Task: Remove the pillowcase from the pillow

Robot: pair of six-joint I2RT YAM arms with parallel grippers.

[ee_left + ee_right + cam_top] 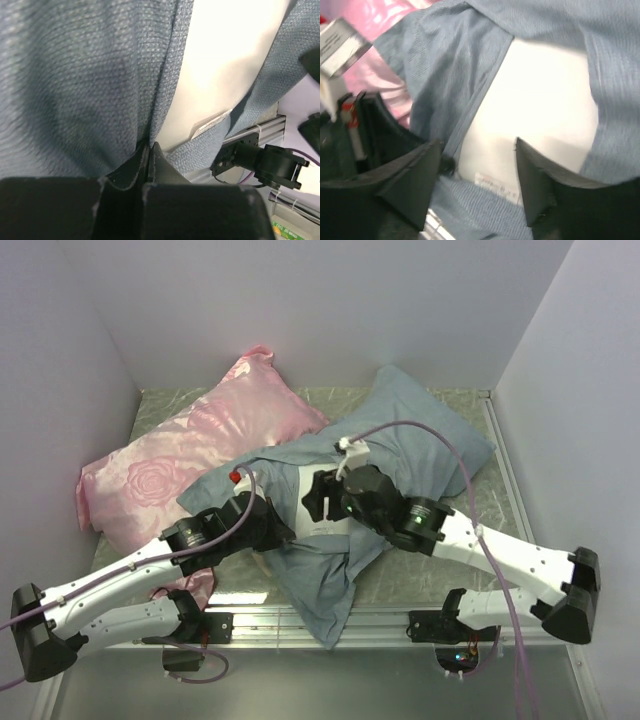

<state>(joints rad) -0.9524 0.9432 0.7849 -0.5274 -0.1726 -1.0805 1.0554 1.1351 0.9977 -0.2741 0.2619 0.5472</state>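
The grey-blue pillowcase (420, 440) lies across the middle of the table, its open end toward the arms, and one flap hangs over the front edge. The white pillow (325, 526) shows in the opening. My left gripper (280, 535) is shut on the pillowcase's edge (165, 75), beside the bare pillow (225, 60) and its small tag (210, 125). My right gripper (477, 145) is open, with its fingertips (517, 145) over the exposed pillow (540, 100). Pillowcase cloth (445, 65) lies on both sides of it. In the top view the right gripper (322, 502) sits at the opening.
A shiny pink rose-patterned pillow (190, 465) lies at the back left, touching the pillowcase. White walls enclose the table on the left, back and right. An aluminium rail (250, 620) runs along the front edge, with the arm bases on it.
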